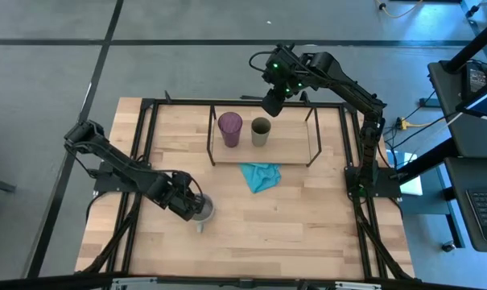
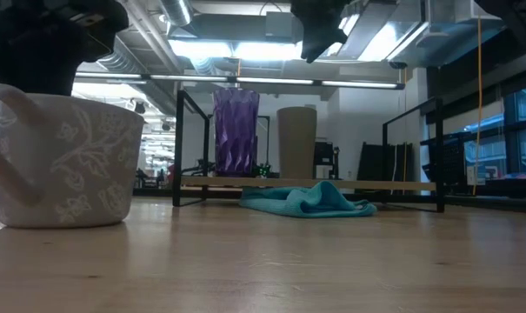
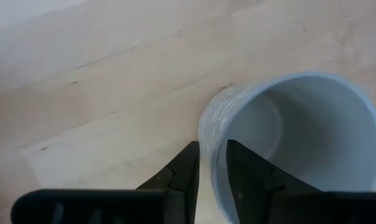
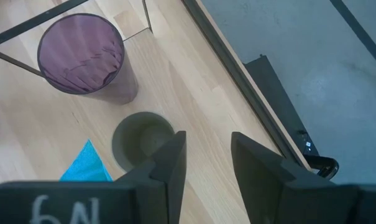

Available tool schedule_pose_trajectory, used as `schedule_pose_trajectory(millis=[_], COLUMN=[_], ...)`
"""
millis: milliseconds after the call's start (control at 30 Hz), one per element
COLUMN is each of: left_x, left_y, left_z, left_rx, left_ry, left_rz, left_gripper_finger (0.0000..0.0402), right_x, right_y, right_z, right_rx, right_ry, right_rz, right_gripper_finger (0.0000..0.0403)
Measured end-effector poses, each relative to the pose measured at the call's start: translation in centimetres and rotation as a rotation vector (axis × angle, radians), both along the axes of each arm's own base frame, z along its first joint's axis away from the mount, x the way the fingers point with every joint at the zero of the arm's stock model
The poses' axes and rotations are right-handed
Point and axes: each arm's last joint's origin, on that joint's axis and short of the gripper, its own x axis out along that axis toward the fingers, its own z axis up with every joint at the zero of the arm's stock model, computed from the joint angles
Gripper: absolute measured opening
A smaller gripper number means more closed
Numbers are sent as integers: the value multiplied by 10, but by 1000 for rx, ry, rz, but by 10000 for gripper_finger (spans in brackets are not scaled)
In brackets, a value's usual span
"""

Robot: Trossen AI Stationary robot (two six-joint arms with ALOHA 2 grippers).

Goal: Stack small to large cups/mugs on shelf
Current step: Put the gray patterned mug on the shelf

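A grey mug (image 1: 204, 211) with a leaf pattern stands upright on the tabletop at the near left; it also shows in the low view (image 2: 67, 161). My left gripper (image 1: 191, 205) is part open around its rim. A purple tumbler (image 1: 230, 129) and an olive-green cup (image 1: 261, 131) stand side by side on the shelf's wooden board (image 1: 291, 149). My right gripper (image 1: 271, 103) is open and empty, above the shelf's far side, just beyond the olive cup (image 4: 141, 140). My left gripper straddles the mug's wall at the rim (image 3: 211, 134), one finger (image 3: 247, 174) inside the mug and one finger (image 3: 188, 171) outside. The fingers come from above, pointing down. The mug stands upright with its base on the table (image 2: 63, 222).
A teal cloth (image 1: 261, 176) lies on the table just in front of the shelf. The shelf's black wire frame (image 1: 212, 133) rises at both ends of the board. Black arm-mount rails (image 1: 142, 129) run along the table's left and right sides.
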Motion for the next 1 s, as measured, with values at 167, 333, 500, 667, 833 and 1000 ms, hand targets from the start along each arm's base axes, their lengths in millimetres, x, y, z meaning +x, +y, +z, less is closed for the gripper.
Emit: schedule_pose_trajectory(millis=[167,333,500,667,833,1000], left_x=[0,1,2,3,4,5], left_y=[-1,-2,-3,-4,-5,-6], left_z=[0,0,0,-3,-12,-12], left_rx=[-13,-21,-28,-24,-48,-59], left_ry=[8,-5,-18,-9,-10,-26], left_rz=[-7,-7,-8,-8,-11,-11], left_gripper_finger=[74,74,74,74,73,56], right_x=[0,0,0,-3,-5,-8], right_y=[0,0,0,1,3,4], right_z=[0,0,0,-2,-3,-4], right_rx=[1,1,2,11,21,32], right_ry=[0,1,5,38,68,96], right_rz=[-1,-1,0,11,19,23], right_gripper_finger=[129,129,129,129,129,129])
